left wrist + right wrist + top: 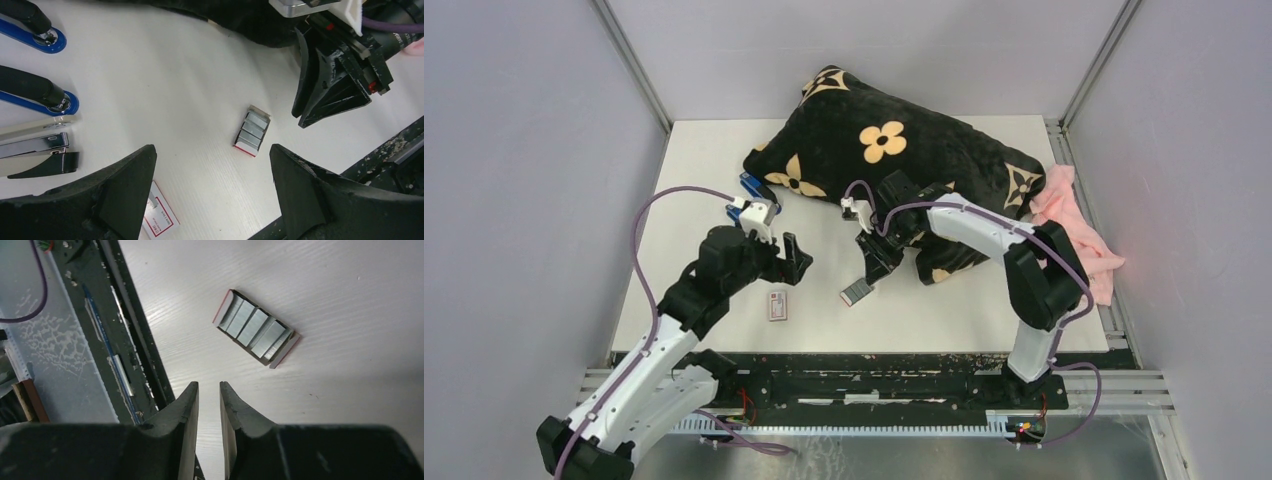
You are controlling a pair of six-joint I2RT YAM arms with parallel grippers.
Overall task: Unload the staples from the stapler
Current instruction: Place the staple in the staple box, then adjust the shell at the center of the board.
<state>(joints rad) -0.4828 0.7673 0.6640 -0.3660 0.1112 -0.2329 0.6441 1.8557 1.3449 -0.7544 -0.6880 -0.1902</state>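
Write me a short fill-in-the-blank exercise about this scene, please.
1. The staples lie in a tray on the ___ table.
2. The left gripper has its jaws wide ___.
3. The cloth beside the pillow is ___.
Missing words: white; open; pink.

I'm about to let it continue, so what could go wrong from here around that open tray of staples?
The staples lie loose in a shallow open tray; a nudge from the right gripper near it could scatter them. The left gripper, fingers wide, faces the same tray, so the arms might collide. The open stapler lies well below the left fingers but could get knocked if they come down.
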